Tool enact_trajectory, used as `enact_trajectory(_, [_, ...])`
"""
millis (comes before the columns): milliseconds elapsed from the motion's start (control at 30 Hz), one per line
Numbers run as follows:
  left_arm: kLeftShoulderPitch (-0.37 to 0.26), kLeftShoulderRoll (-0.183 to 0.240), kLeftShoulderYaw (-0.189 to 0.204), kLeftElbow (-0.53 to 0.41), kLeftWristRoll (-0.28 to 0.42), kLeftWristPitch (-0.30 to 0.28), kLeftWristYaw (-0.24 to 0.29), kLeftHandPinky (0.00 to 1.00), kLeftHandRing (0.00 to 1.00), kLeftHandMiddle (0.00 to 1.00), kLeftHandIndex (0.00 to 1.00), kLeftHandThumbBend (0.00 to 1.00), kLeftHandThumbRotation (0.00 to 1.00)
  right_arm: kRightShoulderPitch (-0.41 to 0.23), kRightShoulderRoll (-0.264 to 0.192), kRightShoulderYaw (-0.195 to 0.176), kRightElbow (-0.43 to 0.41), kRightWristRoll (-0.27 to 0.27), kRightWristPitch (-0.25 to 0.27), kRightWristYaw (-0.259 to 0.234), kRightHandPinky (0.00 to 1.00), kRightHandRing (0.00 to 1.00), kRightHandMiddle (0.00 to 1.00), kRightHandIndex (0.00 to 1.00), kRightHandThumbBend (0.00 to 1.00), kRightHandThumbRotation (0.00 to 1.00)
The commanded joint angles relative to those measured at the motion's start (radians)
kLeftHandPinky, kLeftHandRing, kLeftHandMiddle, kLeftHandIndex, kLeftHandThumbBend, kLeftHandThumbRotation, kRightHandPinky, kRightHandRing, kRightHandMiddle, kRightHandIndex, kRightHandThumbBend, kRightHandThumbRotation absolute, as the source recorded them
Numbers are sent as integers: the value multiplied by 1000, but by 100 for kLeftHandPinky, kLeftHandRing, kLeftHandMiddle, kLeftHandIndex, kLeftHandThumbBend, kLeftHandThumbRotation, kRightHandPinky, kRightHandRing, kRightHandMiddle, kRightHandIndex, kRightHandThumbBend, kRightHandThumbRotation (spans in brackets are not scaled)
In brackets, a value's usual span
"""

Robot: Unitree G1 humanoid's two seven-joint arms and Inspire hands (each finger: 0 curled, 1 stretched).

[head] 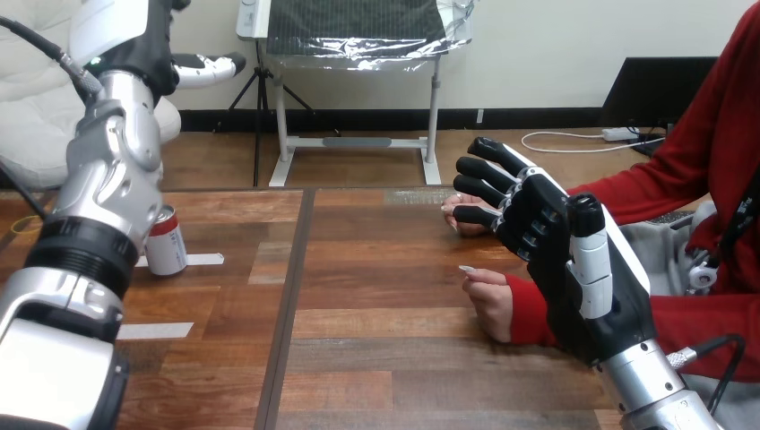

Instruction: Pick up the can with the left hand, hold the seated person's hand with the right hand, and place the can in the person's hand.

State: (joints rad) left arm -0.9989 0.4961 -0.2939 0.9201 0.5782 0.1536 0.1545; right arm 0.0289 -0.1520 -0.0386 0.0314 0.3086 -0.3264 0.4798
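Just beside the person's hands (488, 300), the right robot hand (547, 242) hangs with fingers (479, 193) spread, clasping nothing; the can (168, 246) stands on the surface (385, 358) far to its left, behind the left forearm (107, 179).

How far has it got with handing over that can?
Nothing looks finished yet. The red-and-white can stands on the table, with the left hand raised well above it. The right hand, fingers open, sits in front of the person's hands without a visible grip. Picking up, holding and handover all remain.
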Motion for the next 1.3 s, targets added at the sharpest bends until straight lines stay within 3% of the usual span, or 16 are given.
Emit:
enact_trajectory(0, [-37,16,-43,96,44,-57,24,88,89,90,89,65,70,-64,11,-3,3,3,-12,-2,79,87,86,88,84,100])
enact_trajectory(467, [-96,5,-113,259,106,-115,28,91,93,94,92,65,83,-57,20,1,1,-1,-17,-9,77,86,86,87,84,100])
enact_trajectory(1267, [-139,-17,-218,375,193,-80,-21,94,95,96,94,74,90,-56,19,3,4,-4,-28,1,77,86,86,88,83,100])
